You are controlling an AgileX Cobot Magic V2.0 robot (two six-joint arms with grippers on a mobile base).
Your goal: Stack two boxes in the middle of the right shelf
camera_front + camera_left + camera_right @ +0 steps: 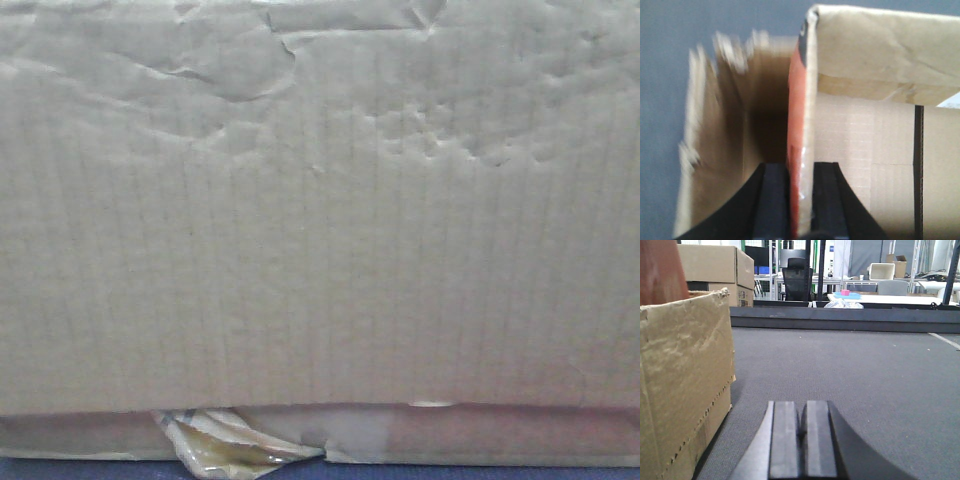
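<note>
Cardboard fills the front view: the tan, dented face of a box (320,250) stands right against the camera, with a crumpled tape scrap (225,445) peeling at its bottom edge. Under it shows only a thin strip of dark blue-grey surface (60,470), so the box seems to rest there, not on steel.

At the left wrist, the left gripper (800,172) is clamped on an upright flap (802,100) of the open box. Its black pads press both sides of the wall, whose outer face looks orange-red. The inside of the box is light and plain to see, with bare tan cardboard.

At the right wrist, the right gripper (802,415) has its pads pressed together with nothing between them, low over the grey surface (865,375). The box (685,380) stands just beside it to the left, not touched by it.

Farther back a far box (715,265) sits beyond the surface's edge; whether it is the second one to stack, I cannot tell. Behind it are a black chair (797,277) and a white table (890,299).

Shelf levels show only far back in the right wrist view. My judgement is that the task is at an early stage: one box is gripped by its flap and no box is on the shelf. Lifting, carrying, placing and stacking the second all seem to remain.
</note>
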